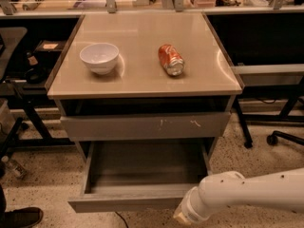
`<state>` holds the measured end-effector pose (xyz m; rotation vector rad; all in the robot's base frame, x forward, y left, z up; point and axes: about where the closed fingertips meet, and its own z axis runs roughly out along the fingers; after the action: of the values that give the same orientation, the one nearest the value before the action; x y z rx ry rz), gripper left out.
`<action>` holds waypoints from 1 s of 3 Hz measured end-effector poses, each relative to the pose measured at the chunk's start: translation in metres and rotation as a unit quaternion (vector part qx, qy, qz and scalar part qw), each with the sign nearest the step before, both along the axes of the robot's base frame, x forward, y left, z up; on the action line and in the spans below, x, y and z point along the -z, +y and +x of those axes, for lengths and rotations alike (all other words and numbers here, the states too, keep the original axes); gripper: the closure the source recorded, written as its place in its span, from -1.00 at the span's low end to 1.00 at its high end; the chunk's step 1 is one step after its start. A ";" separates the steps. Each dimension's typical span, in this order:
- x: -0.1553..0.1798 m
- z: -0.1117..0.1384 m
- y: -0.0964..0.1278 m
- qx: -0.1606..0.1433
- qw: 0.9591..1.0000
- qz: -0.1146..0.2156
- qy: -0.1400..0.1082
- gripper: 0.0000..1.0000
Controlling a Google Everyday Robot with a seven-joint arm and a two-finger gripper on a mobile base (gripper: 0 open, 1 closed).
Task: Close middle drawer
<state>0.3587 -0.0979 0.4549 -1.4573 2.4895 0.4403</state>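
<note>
The middle drawer [124, 202] is pulled far out of the cabinet, its plain grey front panel nearest me and its empty grey inner tray [145, 167] open to view. Above it sits the shut drawer front with white scratch marks [145, 126]. My white arm [237, 196] reaches in from the lower right and its wrist end [186, 214] is just at the right end of the open drawer's front panel. The gripper's tip is just above the bottom edge of the view, past the wrist.
On the beige cabinet top [142, 75] stand a white bowl [99, 57] and a red soda can [171, 59] lying on its side. Black table legs [28, 118] stand at left, an office chair base [280, 137] at right, and a shoe [21, 217] at the lower left.
</note>
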 end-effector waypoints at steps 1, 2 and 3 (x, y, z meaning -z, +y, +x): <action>0.020 0.020 0.001 -0.006 1.000 -0.008 -0.005 1.00; 0.028 0.033 0.004 -0.015 1.000 -0.013 -0.011 1.00; 0.028 0.034 0.004 -0.016 1.000 -0.013 -0.012 0.65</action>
<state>0.3927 -0.0940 0.4266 -1.5054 2.4665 0.3954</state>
